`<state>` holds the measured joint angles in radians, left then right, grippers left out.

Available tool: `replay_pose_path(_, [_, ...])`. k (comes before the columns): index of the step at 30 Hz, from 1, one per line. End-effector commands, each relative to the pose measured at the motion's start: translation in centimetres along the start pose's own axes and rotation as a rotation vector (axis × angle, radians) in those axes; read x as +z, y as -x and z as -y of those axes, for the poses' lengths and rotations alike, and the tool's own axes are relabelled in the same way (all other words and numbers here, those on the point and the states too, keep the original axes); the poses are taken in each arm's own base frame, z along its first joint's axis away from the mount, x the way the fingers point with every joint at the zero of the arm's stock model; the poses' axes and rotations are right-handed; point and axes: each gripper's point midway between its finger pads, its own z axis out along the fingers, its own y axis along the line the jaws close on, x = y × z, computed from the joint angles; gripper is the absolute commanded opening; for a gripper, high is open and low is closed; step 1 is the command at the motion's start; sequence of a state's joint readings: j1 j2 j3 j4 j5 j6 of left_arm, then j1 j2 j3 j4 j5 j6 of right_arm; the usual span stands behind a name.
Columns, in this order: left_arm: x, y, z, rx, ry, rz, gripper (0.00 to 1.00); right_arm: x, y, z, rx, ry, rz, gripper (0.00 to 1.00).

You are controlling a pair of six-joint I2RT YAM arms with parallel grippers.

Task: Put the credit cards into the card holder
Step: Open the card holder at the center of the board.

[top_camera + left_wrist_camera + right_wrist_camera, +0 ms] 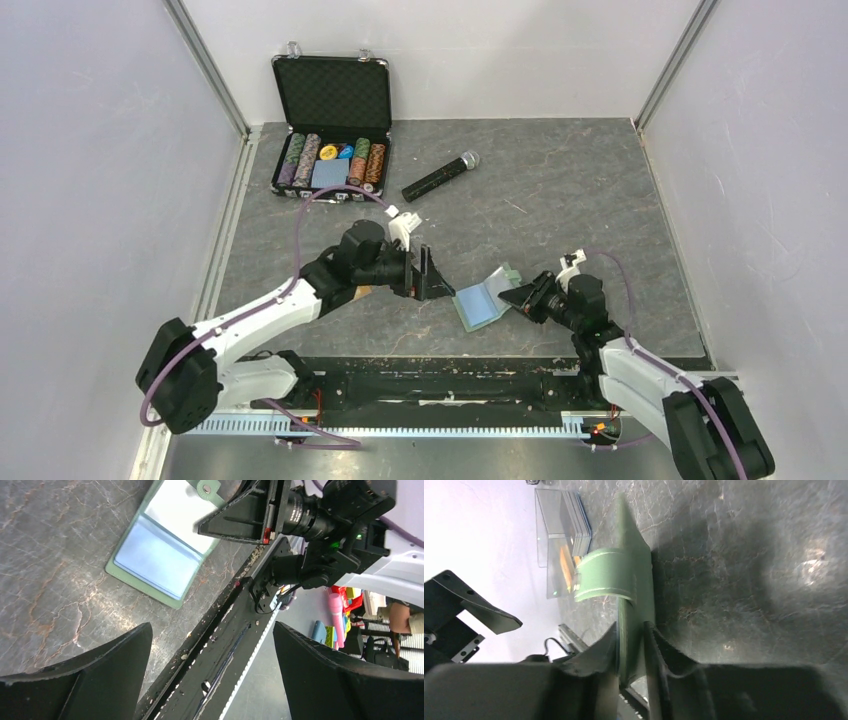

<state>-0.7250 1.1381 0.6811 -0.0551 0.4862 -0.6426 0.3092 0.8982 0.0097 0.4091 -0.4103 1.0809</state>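
The sage-green card holder (pixel 480 302) lies open on the table, light blue inside up; it also shows in the left wrist view (pixel 160 550). My right gripper (pixel 522 293) is shut on its right flap; in the right wrist view the fingers (pixel 630 628) pinch the green edge (pixel 641 580), with the snap strap curling beside it. My left gripper (pixel 425 272) is open and empty just left of the holder, jaws wide apart (pixel 212 630). An orange credit card (pixel 566 567) and a dark stack of cards sit in a clear tray (pixel 555 535) beyond the holder.
An open black case of poker chips (pixel 331 140) stands at the back left. A black microphone (pixel 440 177) lies right of it. A black rail (pixel 450 385) runs along the table's near edge. Grey walls close in both sides.
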Motion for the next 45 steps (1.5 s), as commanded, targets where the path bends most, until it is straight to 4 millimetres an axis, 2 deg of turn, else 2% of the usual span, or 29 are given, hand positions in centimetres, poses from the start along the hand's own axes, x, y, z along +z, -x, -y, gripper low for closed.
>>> replay_pose_path(1, [1.7,0.3,1.1,0.012,-0.027,0.002,0.92,0.1,2.1,-0.4,-0.021,-0.022,0.091,0.37])
replay_pose_path(5, [3.7,-1.5,0.7,0.0,-0.008,-0.075,0.82,-0.6,3.3,0.0,-0.112,-0.172,0.091,0.66])
replay_pose_path(7, [4.6,-2.1,0.5,-0.002,0.007,-0.099,0.77,-1.4,3.9,0.4,-0.16,-0.26,0.081,0.77])
replay_pose_path(8, [5.0,-2.2,0.4,-0.004,0.014,-0.108,0.75,-1.9,4.1,0.7,-0.188,-0.304,0.072,0.8])
replay_pose_path(10, [5.7,-2.5,0.0,-0.007,0.037,-0.121,0.73,-2.7,5.2,0.0,-0.244,-0.357,0.078,0.86])
replay_pose_path(12, [6.3,-2.5,-0.3,-0.02,0.055,-0.125,0.72,-3.5,6.2,-0.7,-0.307,-0.387,0.091,0.87])
replay_pose_path(14, [6.9,-2.6,-0.6,-0.041,0.068,-0.13,0.65,-3.8,7.1,-2.0,-0.371,-0.384,0.094,0.87])
replay_pose_path(17, [7.9,-2.7,-1.4,-0.086,0.101,-0.149,0.46,-3.9,7.6,-3.8,-0.455,-0.366,0.043,0.84])
replay_pose_path(21, [8.9,-3.4,-2.5,-0.152,0.153,-0.178,0.33,-3.1,6.6,-6.3,-0.522,-0.249,-0.062,0.72])
replay_pose_path(27, [10.6,-3.3,-3.8,-0.204,0.215,-0.19,0.23,-1.0,3.7,-5.9,-0.503,-0.146,-0.201,0.44])
replay_pose_path(31, [12.0,-4.3,-5.2,-0.23,0.259,-0.229,0.13,0.2,2.4,-3.9,-0.501,-0.189,-0.277,0.28])
replay_pose_path(34, [12.8,-5.3,-6.5,-0.237,0.302,-0.261,0.07,0.7,2.6,-2.0,-0.521,-0.274,-0.284,0.2])
replay_pose_path(40, [12.1,-7.2,-10.1,-0.224,0.482,-0.331,0.02,0.0,5.6,1.6,-0.59,-0.513,-0.191,0.17])
replay_pose_path(42, [11.8,-7.4,-10.8,-0.209,0.525,-0.35,0.02,-0.3,5.5,3.1,-0.608,-0.568,-0.223,0.17])
replay_pose_path(45, [11.6,-7.2,-11.4,-0.179,0.563,-0.358,0.02,-0.6,4.3,5.3,-0.605,-0.606,-0.284,0.16])
